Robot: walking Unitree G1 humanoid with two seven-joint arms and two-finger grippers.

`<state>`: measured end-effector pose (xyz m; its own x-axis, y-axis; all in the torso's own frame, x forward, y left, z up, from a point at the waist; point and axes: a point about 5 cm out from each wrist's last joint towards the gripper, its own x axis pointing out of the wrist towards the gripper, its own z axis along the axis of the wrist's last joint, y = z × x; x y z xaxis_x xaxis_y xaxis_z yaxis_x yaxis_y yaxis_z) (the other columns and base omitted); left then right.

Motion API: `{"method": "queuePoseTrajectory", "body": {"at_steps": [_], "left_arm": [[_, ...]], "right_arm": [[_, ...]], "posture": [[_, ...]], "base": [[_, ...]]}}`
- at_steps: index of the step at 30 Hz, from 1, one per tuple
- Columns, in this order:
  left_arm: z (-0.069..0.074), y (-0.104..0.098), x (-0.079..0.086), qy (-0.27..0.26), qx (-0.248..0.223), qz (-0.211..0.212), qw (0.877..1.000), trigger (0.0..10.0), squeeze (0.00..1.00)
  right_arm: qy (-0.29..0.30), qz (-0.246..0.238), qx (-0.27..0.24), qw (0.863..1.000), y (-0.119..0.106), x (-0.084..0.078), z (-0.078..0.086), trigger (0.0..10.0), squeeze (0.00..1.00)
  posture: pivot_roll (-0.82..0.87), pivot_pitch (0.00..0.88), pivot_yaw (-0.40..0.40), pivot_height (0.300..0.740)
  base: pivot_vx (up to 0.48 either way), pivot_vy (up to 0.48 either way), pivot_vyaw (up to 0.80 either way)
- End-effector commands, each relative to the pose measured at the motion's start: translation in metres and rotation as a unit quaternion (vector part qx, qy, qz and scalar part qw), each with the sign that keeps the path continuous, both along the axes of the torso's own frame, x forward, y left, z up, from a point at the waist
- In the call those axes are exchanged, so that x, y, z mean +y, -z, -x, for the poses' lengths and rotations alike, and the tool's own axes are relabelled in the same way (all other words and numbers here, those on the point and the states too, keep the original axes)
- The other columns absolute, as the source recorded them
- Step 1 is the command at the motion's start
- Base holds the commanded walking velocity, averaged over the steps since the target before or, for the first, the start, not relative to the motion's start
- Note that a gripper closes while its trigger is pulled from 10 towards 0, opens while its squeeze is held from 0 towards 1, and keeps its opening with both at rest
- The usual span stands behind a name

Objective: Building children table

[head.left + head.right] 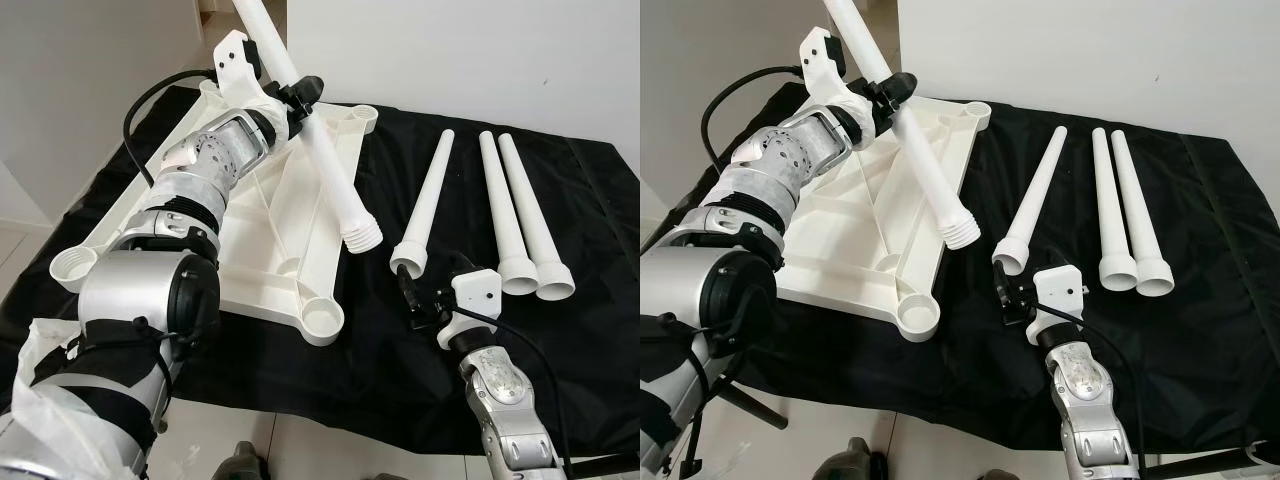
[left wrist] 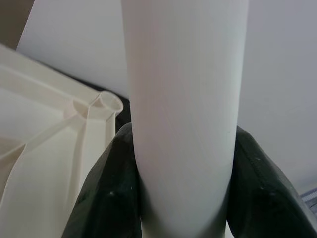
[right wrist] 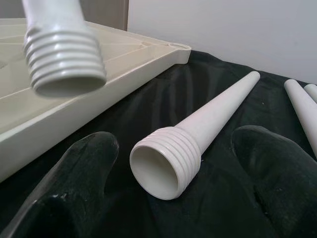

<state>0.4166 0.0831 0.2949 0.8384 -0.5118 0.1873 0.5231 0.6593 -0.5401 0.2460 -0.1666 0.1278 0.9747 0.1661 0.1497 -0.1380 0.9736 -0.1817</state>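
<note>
Three white legs (image 1: 500,215) lie on black cloth (image 1: 600,300) by a wall (image 1: 480,50).

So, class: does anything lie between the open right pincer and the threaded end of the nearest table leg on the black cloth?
Nothing visible does. The right pincer is open, and the leg's threaded mouth faces it on the black cloth, with bare cloth between. The left pincer holds another leg raised over the tabletop.

The tabletop (image 1: 270,215) lies upside down on the left of the cloth (image 1: 560,330). Above it slants one leg (image 1: 318,160), held in the left gripper (image 1: 297,100), threaded end low near the front right corner socket (image 1: 322,318). To the right, three legs lie on the cloth: one (image 1: 426,205) alone, right gripper (image 1: 420,297) just before its threaded end, then two (image 1: 518,215) side by side.
</note>
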Motion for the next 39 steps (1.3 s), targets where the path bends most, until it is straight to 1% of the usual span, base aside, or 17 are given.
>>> {"method": "queuePoseTrajectory", "body": {"at_steps": [1, 2, 4, 5, 8, 10, 14, 20, 22, 23, 24, 25, 26, 33, 34, 36, 39], "left_arm": [[0.003, -0.011, -0.007, 0.009, -0.047, -0.013, 0.999, 10.0, 0.00], [0.003, -0.011, -0.007, 0.009, -0.047, -0.013, 0.999, 10.0, 0.00], [0.011, -0.016, -0.017, -0.012, -0.107, -0.028, 0.994, 10.0, 0.00], [0.015, -0.019, -0.020, -0.019, -0.127, -0.028, 0.991, 10.0, 0.00], [0.015, -0.019, -0.020, -0.019, -0.127, -0.028, 0.991, 10.0, 0.00], [0.022, -0.018, -0.029, -0.026, -0.153, -0.034, 0.987, 10.0, 0.00], [0.029, -0.015, -0.038, -0.034, -0.177, -0.041, 0.983, 10.0, 0.00], [0.034, -0.014, -0.043, -0.038, -0.196, -0.047, 0.979, 10.0, 0.00], [0.046, -0.010, -0.057, -0.035, -0.235, -0.071, 0.969, 10.0, 0.00], [0.046, -0.010, -0.057, -0.035, -0.235, -0.071, 0.969, 10.0, 0.00], [0.053, -0.009, -0.064, -0.030, -0.252, -0.076, 0.964, 10.0, 0.00], [0.053, -0.009, -0.064, -0.030, -0.252, -0.076, 0.964, 10.0, 0.00], [0.058, -0.009, -0.071, -0.025, -0.266, -0.081, 0.960, 10.0, 0.00], [0.069, -0.009, -0.081, -0.016, -0.282, -0.080, 0.956, 10.0, 0.00], [0.074, -0.010, -0.087, -0.009, -0.288, -0.077, 0.955, 10.0, 0.00], [0.074, -0.010, -0.087, -0.009, -0.288, -0.077, 0.955, 10.0, 0.00], [0.085, -0.012, -0.098, 0.002, -0.299, -0.068, 0.952, 10.0, 0.00]], "right_arm": [[0.004, -0.001, -0.007, 1.000, -0.008, -0.003, -0.002, 10.0, 0.00], [0.004, -0.001, -0.007, 1.000, -0.008, -0.003, -0.002, 10.0, 0.00], [0.004, 0.007, -0.029, 1.000, -0.027, -0.002, -0.010, 10.0, 0.00], [0.007, 0.011, -0.036, 0.999, -0.033, -0.001, -0.012, 10.0, 0.00], [0.007, 0.011, -0.036, 0.999, -0.033, -0.001, -0.012, 10.0, 0.00], [0.011, 0.018, -0.049, 0.999, -0.045, 0.001, -0.019, 10.0, 0.00], [0.008, 0.021, -0.056, 0.998, -0.054, 0.006, -0.024, 10.0, 0.00], [0.008, 0.022, -0.057, 0.998, -0.058, 0.009, -0.027, 10.0, 0.00], [-0.012, 0.023, -0.058, 0.998, -0.061, 0.019, -0.032, 10.0, 0.00], [-0.012, 0.023, -0.058, 0.998, -0.061, 0.019, -0.032, 10.0, 0.00], [-0.017, 0.021, -0.055, 0.998, -0.061, 0.023, -0.035, 10.0, 0.00], [-0.017, 0.021, -0.055, 0.998, -0.061, 0.023, -0.035, 10.0, 0.00], [-0.018, 0.021, -0.051, 0.998, -0.061, 0.025, -0.038, 10.0, 0.00], [-0.015, 0.025, -0.036, 0.999, -0.060, 0.027, -0.045, 10.0, 0.00], [-0.014, 0.034, -0.033, 0.999, -0.060, 0.028, -0.049, 10.0, 0.00], [-0.014, 0.034, -0.033, 0.999, -0.060, 0.028, -0.049, 10.0, 0.00], [-0.003, 0.041, -0.023, 0.999, -0.061, 0.028, -0.058, 10.0, 0.00]], "posture": [[-0.02, 0.000, -0.023, 0.740], [-0.02, 0.000, -0.023, 0.740], [-0.02, 0.000, -0.029, 0.740], [-0.02, 0.000, -0.029, 0.740], [-0.02, 0.000, -0.029, 0.740], [-0.01, 0.000, -0.030, 0.740], [-0.01, 0.000, -0.023, 0.740], [-0.01, 0.000, -0.019, 0.740], [0.00, 0.000, -0.012, 0.740], [0.00, 0.000, -0.012, 0.740], [0.00, 0.000, -0.011, 0.740], [0.00, 0.000, -0.011, 0.740], [0.00, 0.000, -0.011, 0.740], [0.00, 0.000, -0.010, 0.740], [0.01, 0.000, -0.010, 0.740], [0.01, 0.000, -0.010, 0.740], [0.01, 0.000, -0.009, 0.740]], "base": [[0.000, 0.000, 0.00], [0.000, 0.000, 0.00], [0.000, 0.000, 0.00], [0.000, 0.000, 0.00], [0.000, 0.000, 0.00], [0.000, 0.000, 0.00], [0.000, 0.000, 0.00], [0.000, 0.000, 0.00], [0.000, 0.000, 0.00], [0.000, 0.000, 0.00], [0.000, 0.000, 0.00], [0.000, 0.000, 0.00], [0.000, 0.000, 0.00], [0.000, 0.000, 0.00], [0.000, 0.000, 0.00], [0.000, 0.000, 0.00], [0.000, 0.000, 0.00]]}}
